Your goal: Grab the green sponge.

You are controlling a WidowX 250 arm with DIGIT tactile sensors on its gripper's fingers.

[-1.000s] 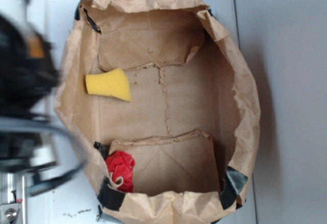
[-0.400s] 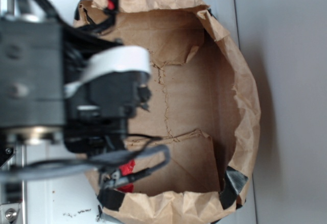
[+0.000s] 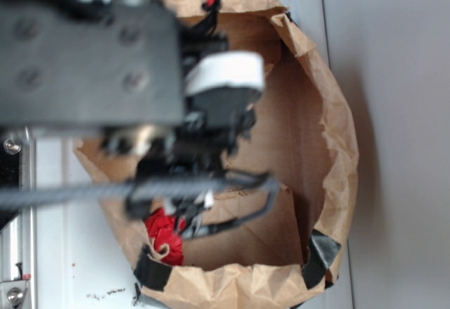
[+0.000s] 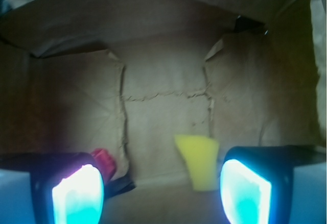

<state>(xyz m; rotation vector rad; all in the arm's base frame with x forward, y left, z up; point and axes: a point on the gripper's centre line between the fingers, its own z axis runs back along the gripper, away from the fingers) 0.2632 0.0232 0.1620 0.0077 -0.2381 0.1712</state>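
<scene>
White surface (image 3: 63, 253) under everything, slightly glossy, few dark specks near lower left edge. Pale grey wall or floor (image 3: 401, 140) fills right side, soft shadow along it. Metal rail with screws (image 3: 14, 281) at lower left. Light even and bright outside; wrist view dim, brownish.

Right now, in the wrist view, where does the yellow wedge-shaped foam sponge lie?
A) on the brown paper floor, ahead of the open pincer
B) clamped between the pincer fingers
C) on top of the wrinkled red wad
A: the yellow wedge-shaped foam sponge lies free on the brown paper floor, ahead of the open pincer.
</scene>
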